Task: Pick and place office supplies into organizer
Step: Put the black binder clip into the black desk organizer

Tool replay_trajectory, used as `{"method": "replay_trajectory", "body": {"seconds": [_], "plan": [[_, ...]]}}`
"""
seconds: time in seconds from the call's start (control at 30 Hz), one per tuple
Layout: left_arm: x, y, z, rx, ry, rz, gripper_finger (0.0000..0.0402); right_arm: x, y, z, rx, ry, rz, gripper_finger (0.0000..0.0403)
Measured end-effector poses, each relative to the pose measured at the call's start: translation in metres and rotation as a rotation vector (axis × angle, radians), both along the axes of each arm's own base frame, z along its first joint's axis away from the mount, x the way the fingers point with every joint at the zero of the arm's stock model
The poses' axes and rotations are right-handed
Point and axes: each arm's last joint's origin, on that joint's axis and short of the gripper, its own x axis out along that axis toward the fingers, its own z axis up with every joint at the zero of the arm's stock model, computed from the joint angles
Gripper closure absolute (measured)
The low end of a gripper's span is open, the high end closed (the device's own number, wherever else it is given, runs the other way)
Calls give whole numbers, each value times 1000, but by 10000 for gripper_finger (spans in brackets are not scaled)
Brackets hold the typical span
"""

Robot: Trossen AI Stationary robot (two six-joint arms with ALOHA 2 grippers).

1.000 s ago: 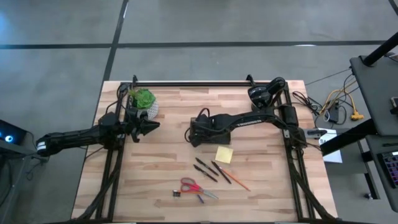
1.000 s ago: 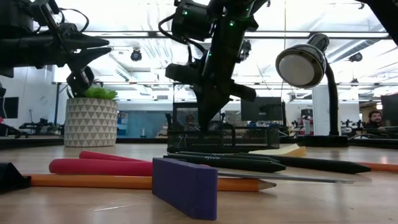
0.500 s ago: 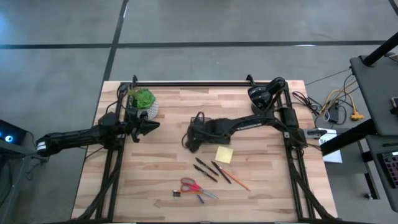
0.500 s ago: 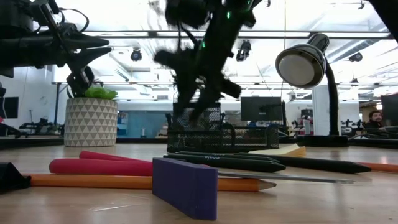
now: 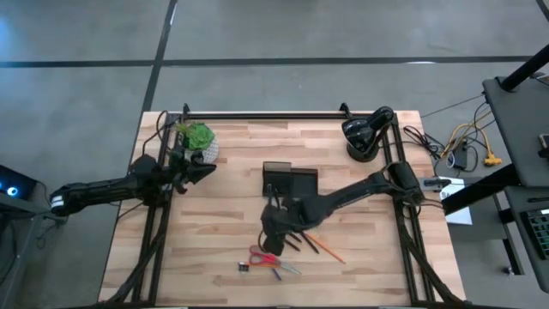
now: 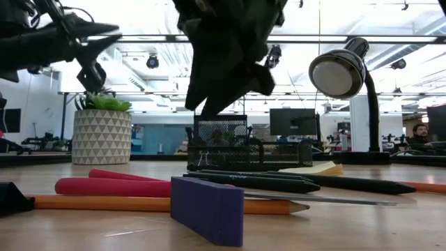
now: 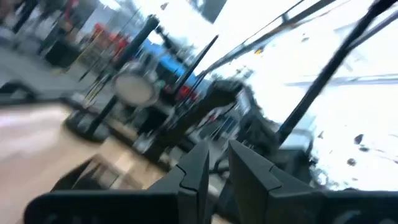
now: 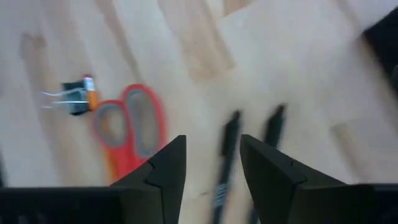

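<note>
right gripper (image 5: 273, 225) hangs low over the wooden table (image 5: 223, 257), above the far ends of the black pens (image 5: 296, 238); its fingers (image 8: 166, 165) stand apart with nothing between them. in the right wrist view two pens (image 8: 225, 163) lie side by side just past the fingers, thin, black, blurred. red-handled scissors (image 5: 262, 257) lie flat just in front of the gripper, toward the near edge: two oval red loops (image 8: 127, 124), the blades not clear. a small binder clip (image 8: 73, 99), dark with wire arms, rests next to the handles. slim orange pencil (image 5: 328, 249) lies at a slant to the right of the pens.

organizer (image 5: 290, 179) sits at table centre, behind the gripper, well apart from the supplies: dark mesh walls (image 6: 240, 150), two compartments, one part taller. contents cannot be told.

left gripper (image 5: 202, 169) waits raised at the left side, just beside the potted plant (image 5: 197, 137); fingers (image 7: 198, 168) close together, a narrow gap showing, holding nothing.
</note>
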Motion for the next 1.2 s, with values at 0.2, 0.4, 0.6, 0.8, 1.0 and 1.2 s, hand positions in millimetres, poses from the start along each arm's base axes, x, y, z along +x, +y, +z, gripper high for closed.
{"method": "replay_trajectory", "body": {"seconds": [0.2, 0.4, 0.6, 0.8, 1.0, 1.2], "plan": [[-8, -2, 22, -34, -240, -42, 357, -12, 38, 2, 119, 0, -121, 267], [-17, -6, 37, -76, -406, -126, 357, -34, 82, 2, 203, 26, -153, 269], [-19, -7, 53, -114, -434, -191, 357, -61, 122, 1, 230, 55, -161, 269], [-6, -9, 74, -81, -356, -232, 357, -93, 157, -2, 241, 100, -164, 269], [22, -22, 92, -51, -179, -510, 357, -126, 187, -6, 257, 119, -203, 270], [55, -53, 77, -98, 206, -698, 357, -148, 200, -12, 241, 119, -272, 271]]}}
